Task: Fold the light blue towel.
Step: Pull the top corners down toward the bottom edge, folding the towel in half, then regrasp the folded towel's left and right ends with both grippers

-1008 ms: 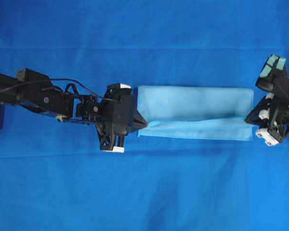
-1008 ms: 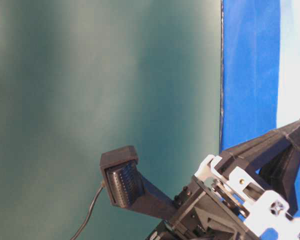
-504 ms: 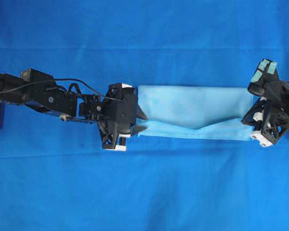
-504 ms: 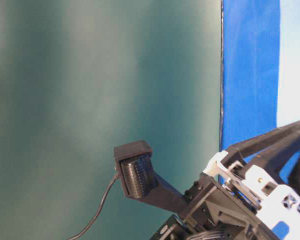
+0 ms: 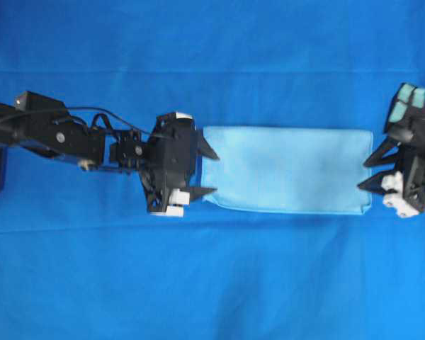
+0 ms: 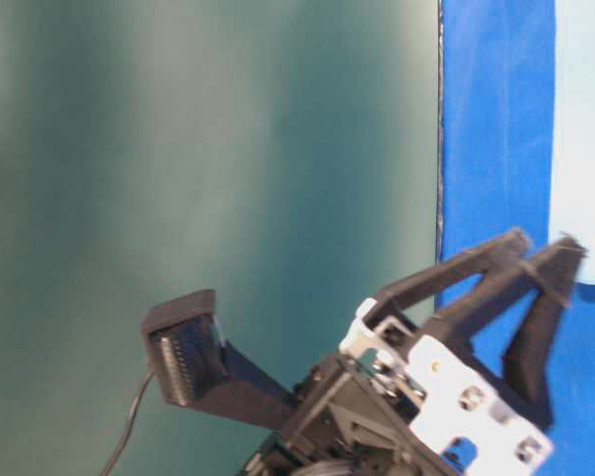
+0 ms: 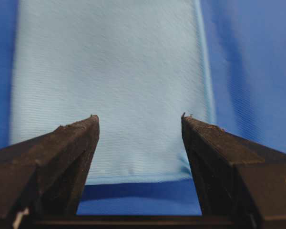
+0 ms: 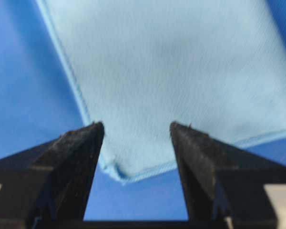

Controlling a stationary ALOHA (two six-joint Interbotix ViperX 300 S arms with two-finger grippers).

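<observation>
The light blue towel (image 5: pixel 287 170), a flat, smooth folded rectangle between two empty grippers, fingers (image 7: pixel 69 143) apart.

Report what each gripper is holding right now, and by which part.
Nothing is held. The left gripper and the right gripper both stand open at opposite ends of the light blue towel, which lies flat and folded on the table cloth.

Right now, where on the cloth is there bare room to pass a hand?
Bare table cloth runs wide above and below the light blue towel. Its two ends are crowded: left hand, right hand, both open.
</observation>
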